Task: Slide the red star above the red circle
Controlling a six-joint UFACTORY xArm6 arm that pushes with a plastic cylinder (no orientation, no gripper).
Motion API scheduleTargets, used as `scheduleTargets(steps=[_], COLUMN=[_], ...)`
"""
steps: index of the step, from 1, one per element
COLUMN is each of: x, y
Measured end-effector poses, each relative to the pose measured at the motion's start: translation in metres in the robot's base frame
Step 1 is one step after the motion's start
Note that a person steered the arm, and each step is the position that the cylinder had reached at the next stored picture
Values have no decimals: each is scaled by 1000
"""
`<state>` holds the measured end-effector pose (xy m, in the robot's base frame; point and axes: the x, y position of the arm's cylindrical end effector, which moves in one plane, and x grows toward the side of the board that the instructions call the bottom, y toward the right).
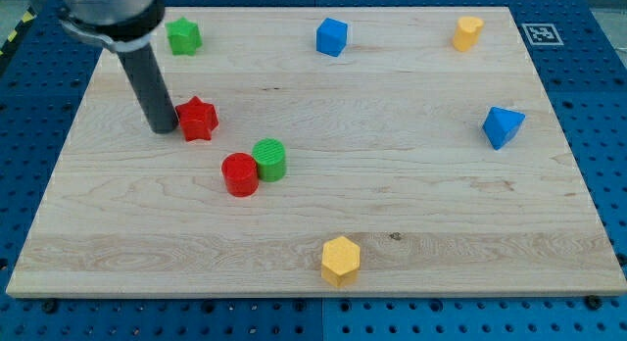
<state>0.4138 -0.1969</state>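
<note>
The red star [198, 118] lies on the wooden board at the view's left. The red circle [239, 174] lies below and to the right of it, touching a green circle [269, 159] on its right side. My tip [163, 129] rests on the board right against the red star's left side. The dark rod rises from it toward the view's top left.
A green star [182, 35] is at the top left, a blue cube-like block [332, 36] at top centre, a yellow block [468, 32] at top right, a blue block [503, 126] at the right and a yellow hexagon [341, 260] at bottom centre. The board's edge [313, 294] runs along the bottom.
</note>
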Motion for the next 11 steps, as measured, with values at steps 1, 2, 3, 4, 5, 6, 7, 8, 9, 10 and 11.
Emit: scheduleTargets(steps=[1,2,3,4,5,6,7,8,9,10,11], x=[-25,-3,28,23,-9,-13,16,21,7,-19,-55], y=[-8,23,51,49,46,63,85,95,77,25,-32])
